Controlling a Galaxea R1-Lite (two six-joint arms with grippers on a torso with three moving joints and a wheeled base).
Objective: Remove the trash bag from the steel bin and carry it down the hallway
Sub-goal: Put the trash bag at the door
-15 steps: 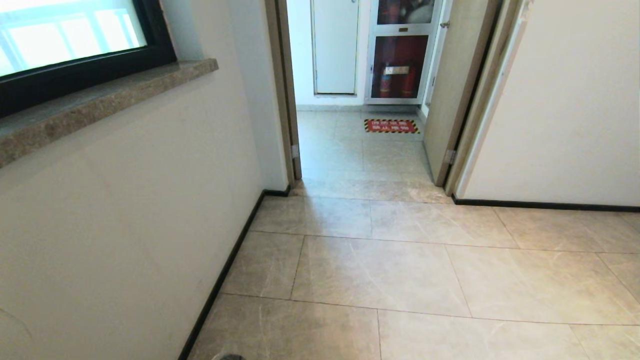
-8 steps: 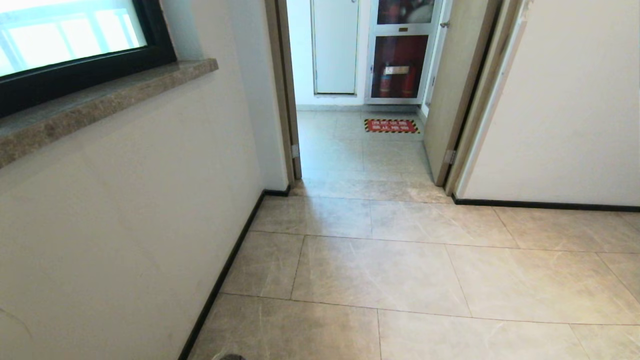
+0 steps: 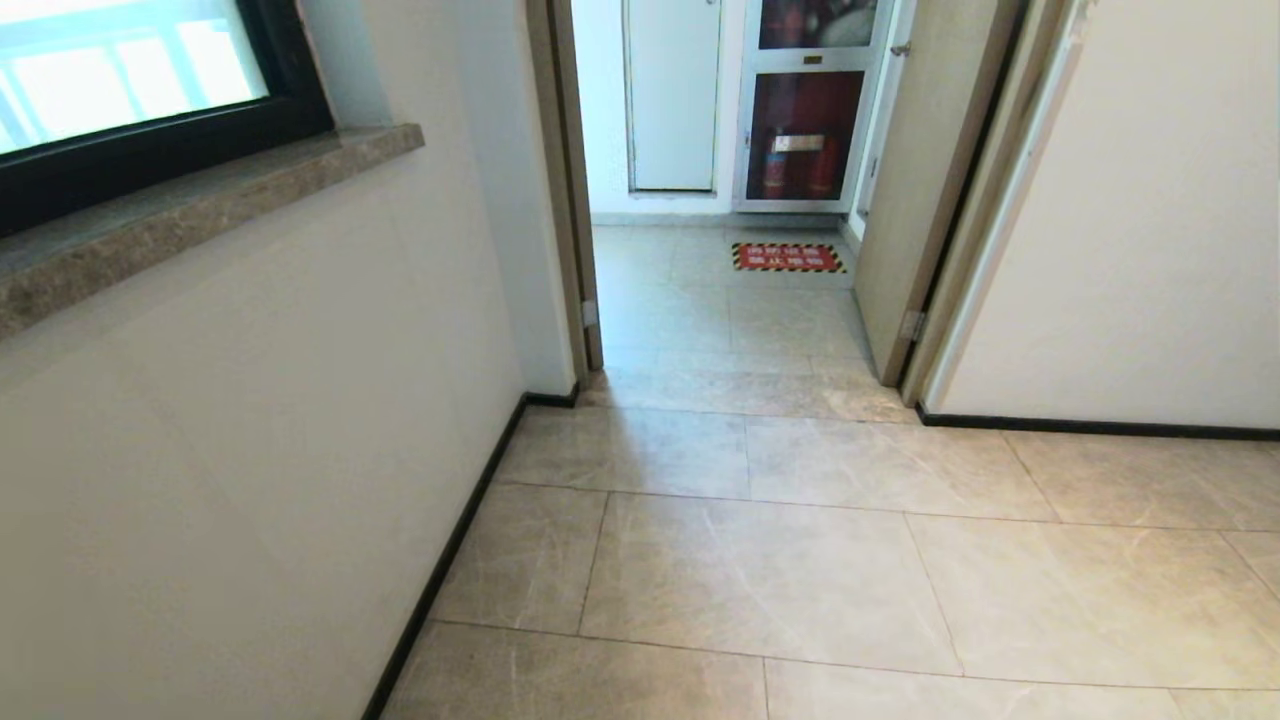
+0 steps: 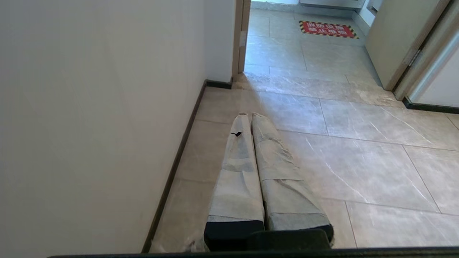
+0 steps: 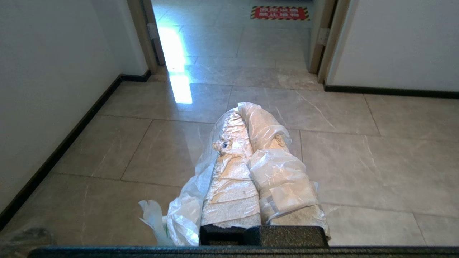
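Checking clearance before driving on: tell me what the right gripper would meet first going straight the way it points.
The right gripper, shut on the trash bag, points along bare floor tiles toward the open doorway; the way looks free, though depth is unclear.

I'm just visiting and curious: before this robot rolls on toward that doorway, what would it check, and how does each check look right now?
1. Thin white plastic trash bag caught in the right gripper: ok, its film is draped over the shut fingers.
2. Left gripper empty and shut: ok.
3. Beige marbled tile floor ahead free of obstacles: ok.
4. Doorway with its tan wooden door swung open: ok.
5. Room beside the white wall on the robot's left: ok, though close.
6. Bag hanging clear of the floor: cannot tell.
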